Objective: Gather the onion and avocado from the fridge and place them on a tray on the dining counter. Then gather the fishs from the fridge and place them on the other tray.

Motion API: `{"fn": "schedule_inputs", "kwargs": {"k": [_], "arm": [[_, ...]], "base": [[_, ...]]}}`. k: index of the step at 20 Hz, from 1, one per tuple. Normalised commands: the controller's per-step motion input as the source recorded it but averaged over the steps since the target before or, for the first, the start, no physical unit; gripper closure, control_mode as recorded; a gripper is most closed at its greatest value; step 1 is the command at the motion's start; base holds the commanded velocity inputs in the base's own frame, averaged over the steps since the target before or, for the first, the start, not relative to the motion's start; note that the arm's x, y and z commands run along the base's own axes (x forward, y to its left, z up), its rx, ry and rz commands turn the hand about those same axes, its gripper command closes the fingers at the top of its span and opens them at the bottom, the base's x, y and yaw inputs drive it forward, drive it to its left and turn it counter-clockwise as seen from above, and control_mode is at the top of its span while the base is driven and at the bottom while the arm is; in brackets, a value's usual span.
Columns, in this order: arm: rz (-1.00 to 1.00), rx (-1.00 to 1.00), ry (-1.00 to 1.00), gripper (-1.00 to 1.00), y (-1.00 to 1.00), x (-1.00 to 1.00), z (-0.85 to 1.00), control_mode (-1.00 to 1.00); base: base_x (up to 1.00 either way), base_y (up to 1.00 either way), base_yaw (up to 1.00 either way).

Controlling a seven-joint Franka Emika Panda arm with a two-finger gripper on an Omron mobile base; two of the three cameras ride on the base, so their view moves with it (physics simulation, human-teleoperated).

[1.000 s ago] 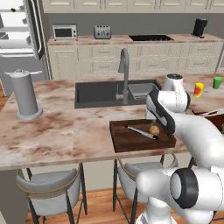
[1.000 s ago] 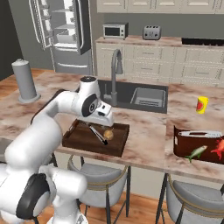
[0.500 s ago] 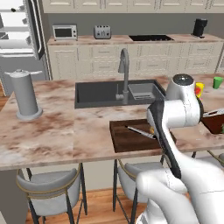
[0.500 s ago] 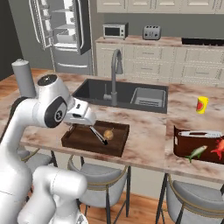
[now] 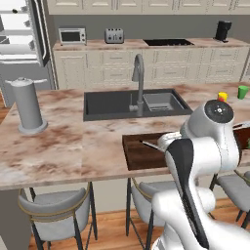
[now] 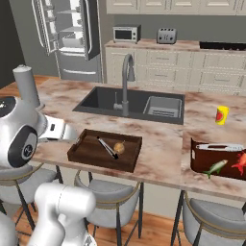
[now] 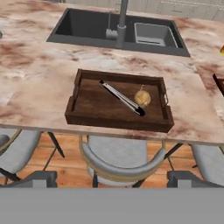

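Hand view: dark brown rectangular wooden tray [image 7: 94, 104] sits at the near edge of the beige marbled stone surface [image 7: 39, 87], in front of the dark sink [image 7: 87, 26].
Onion: the small golden-brown round onion [image 7: 142, 98] lies in the tray's right half, touching the slim dark-and-silver utensil [image 7: 120, 97].
Change: a second ago the arm reached over the tray; it has now swung back off the near edge.
Tool: the tool [image 6: 72, 134] stands wide and empty, left of the tray.
Meaning: the onion looks delivered, but no avocado is on the tray, so the open grey fridge [image 6: 72, 33] is probably next.
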Motion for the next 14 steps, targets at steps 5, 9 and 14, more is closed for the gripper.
{"fn": "schedule_inputs", "kwargs": {"k": [5,9,14], "arm": [[0.17,0.00,-0.16,-1.00,0.54,-0.55,0.04,-1.00],[0.01,0.00,-0.04,-1.00,0.06,-0.10,0.00,-1.00],[0.00,0.00,0.00,-1.00,0.06,-0.08,0.00,-1.00]], "base": [[0.00,0.00,0.00],[0.00,0.00,0.00],[0.00,0.00,0.00]]}}
